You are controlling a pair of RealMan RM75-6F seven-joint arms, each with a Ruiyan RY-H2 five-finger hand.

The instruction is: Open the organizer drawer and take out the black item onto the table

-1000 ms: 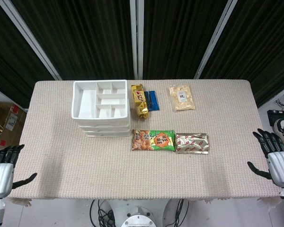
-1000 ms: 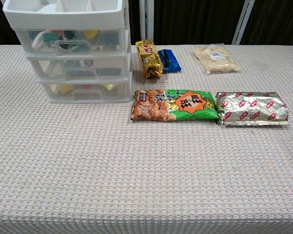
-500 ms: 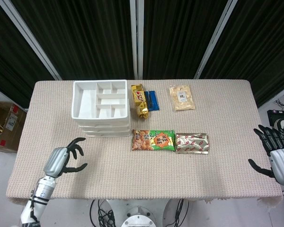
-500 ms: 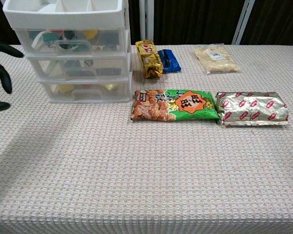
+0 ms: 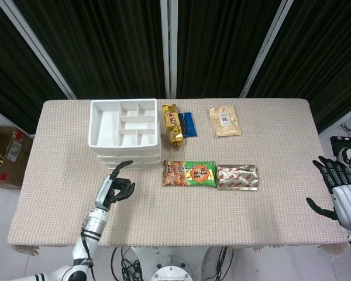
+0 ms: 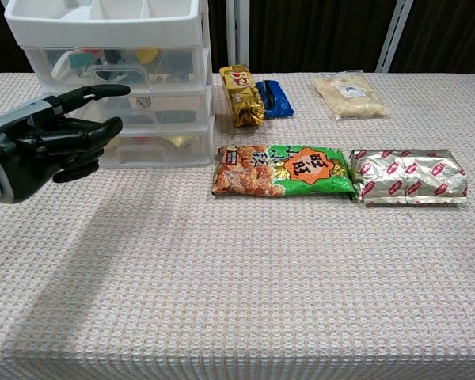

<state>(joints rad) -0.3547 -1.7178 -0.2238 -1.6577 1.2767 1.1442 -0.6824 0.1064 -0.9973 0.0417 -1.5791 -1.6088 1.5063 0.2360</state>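
The white three-drawer organizer (image 5: 124, 132) (image 6: 119, 87) stands at the table's back left, all drawers closed, with a divided tray on top. Through the clear middle drawer front a dark shape (image 6: 172, 117) shows; I cannot make out what it is. My left hand (image 5: 114, 188) (image 6: 51, 142) hovers just in front of the organizer's lower drawers. One finger points at the drawers, the others are loosely curled, and it holds nothing. My right hand (image 5: 345, 198) hangs off the table's right edge with fingers spread and empty. It is out of the chest view.
An orange-green snack bag (image 5: 189, 174) (image 6: 283, 170) and a silver-red pack (image 5: 237, 177) (image 6: 408, 176) lie mid-table to the right of the organizer. A gold pack (image 5: 173, 124), a blue pack (image 5: 188, 124) and a beige pouch (image 5: 224, 121) lie further back.
My left hand has come up from the table's front left to just before the organizer drawers, its fingers curling with one extended. The right hand has barely moved.
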